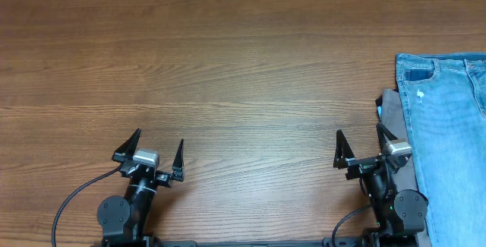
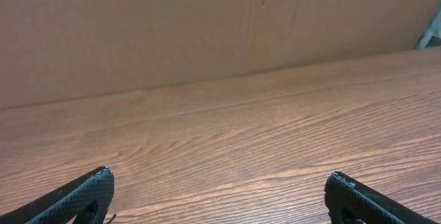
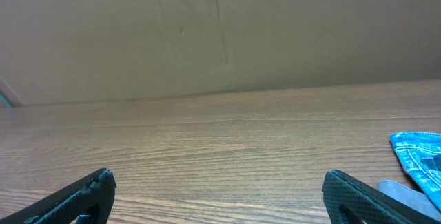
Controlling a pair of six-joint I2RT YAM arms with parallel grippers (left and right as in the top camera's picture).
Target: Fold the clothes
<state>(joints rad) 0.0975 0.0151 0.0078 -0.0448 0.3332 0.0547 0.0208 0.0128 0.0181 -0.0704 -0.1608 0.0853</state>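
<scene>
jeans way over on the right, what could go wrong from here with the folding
1. The jeans lie at the far right, partly out of the overhead view, far from the open left gripper; it may not reach them.
2. A grey piece pokes out beside them near the right gripper; it could get pinched along.

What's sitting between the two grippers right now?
Nothing: the overhead view shows only bare table between the left gripper and the right gripper.
</scene>
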